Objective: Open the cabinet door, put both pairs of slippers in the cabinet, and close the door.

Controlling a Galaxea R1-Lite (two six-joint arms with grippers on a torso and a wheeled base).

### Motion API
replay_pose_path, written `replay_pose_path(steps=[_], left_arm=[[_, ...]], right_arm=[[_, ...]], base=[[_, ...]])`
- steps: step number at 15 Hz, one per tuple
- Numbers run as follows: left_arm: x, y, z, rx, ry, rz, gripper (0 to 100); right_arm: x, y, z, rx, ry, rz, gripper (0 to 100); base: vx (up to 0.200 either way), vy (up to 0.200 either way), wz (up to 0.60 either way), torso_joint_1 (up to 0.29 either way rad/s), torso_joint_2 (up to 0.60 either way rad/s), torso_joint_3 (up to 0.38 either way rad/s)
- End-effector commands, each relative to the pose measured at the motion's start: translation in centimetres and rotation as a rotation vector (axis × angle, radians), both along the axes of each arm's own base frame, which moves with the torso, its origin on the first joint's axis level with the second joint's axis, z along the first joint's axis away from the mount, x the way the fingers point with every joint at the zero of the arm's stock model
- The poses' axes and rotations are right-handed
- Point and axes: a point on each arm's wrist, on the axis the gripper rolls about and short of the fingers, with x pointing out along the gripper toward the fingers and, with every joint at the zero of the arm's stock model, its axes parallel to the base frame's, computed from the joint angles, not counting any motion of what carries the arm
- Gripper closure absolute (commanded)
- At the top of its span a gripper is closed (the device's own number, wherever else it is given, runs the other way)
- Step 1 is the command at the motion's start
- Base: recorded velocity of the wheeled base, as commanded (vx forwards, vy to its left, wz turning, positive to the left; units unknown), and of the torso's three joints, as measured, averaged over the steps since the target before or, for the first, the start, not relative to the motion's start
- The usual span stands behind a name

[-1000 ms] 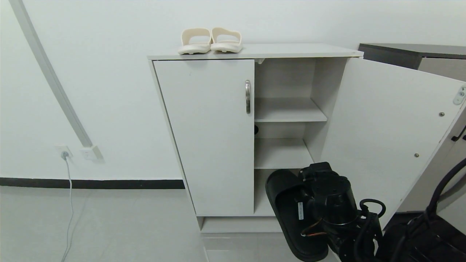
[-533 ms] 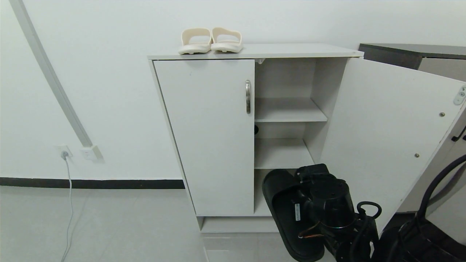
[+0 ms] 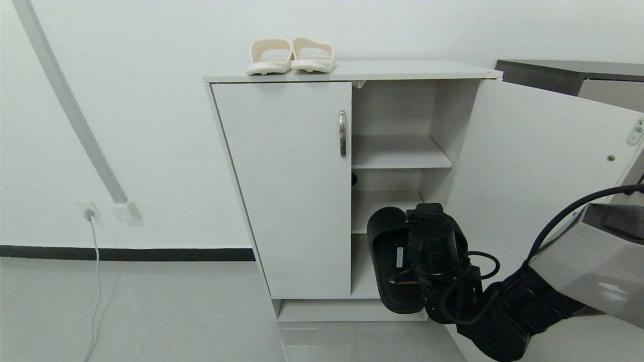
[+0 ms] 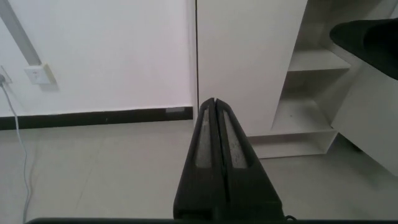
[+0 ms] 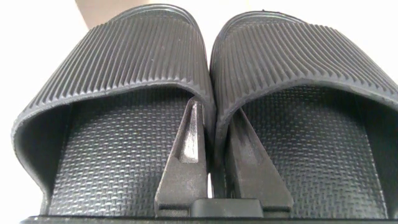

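Observation:
The white cabinet [image 3: 282, 191] has its right door [image 3: 533, 186] swung open, showing three bare shelves. A cream pair of slippers [image 3: 292, 56] rests on the cabinet top. My right gripper [image 3: 410, 236] is shut on the black pair of slippers [image 3: 390, 261], held soles toward the cabinet in front of the lower opening. In the right wrist view the fingers [image 5: 189, 155] pinch the two inner edges of the black slippers [image 5: 124, 93] together. My left gripper [image 4: 216, 134] is shut with nothing in it, well above the floor in front of the cabinet [image 4: 249, 62].
The left door with its metal handle [image 3: 342, 133] stays closed. A dark grey cabinet [image 3: 578, 75] stands behind the open door. A wall socket and cable [image 3: 90, 216] are at the left over bare floor.
My right arm has moved the black slippers forward, to the front of the lower shelves.

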Motion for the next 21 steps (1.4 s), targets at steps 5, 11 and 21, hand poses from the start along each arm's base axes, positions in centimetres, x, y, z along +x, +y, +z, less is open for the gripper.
replay_pose_path(steps=[5, 11, 21], left_arm=[[0.0, 0.0, 0.0, -0.007, 0.003, 0.002, 100], [0.0, 0.0, 0.0, -0.013, 0.003, 0.005, 100], [0.0, 0.0, 0.0, -0.013, 0.003, 0.005, 100]], right_arm=[[-0.4, 0.4, -1.3, -0.023, 0.029, 0.022, 100], [-2.0, 1.6, -2.0, 0.011, -0.005, 0.13, 100], [-2.4, 0.2, -3.2, -0.064, 0.043, 0.122, 100]], base=[[0.0, -0.2, 0.0, 0.004, 0.0, 0.0], [0.0, 0.0, 0.0, 0.0, 0.0, 0.0], [0.0, 0.0, 0.0, 0.0, 0.0, 0.0]])
